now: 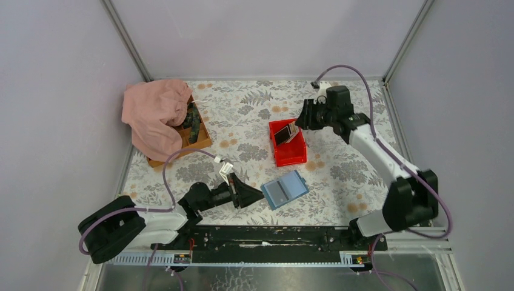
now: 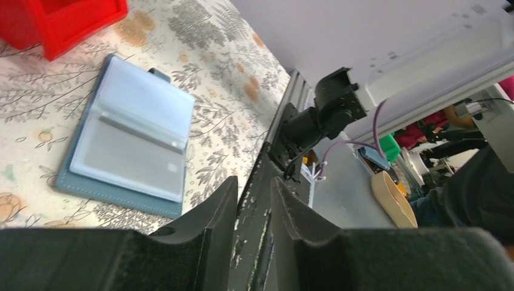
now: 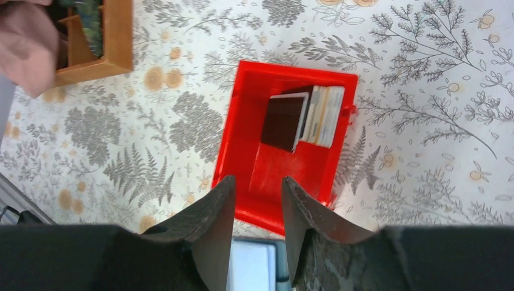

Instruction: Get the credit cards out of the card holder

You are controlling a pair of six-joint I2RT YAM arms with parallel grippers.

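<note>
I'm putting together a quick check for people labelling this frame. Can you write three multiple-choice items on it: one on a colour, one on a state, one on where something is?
1. The card holder has a cover that is:
A. blue
B. brown
C. black

2. The card holder is:
A. snapped shut
B. lying open and flat
C. standing on edge

3. The credit cards are:
A. in the red bin
B. tucked in the card holder's sleeves
C. out of view

Answers:
1 A: its border shows blue in the left wrist view.
2 B: both clear sleeve pages face up on the table.
3 A: the stack sits inside the bin's walls in the right wrist view.
</note>
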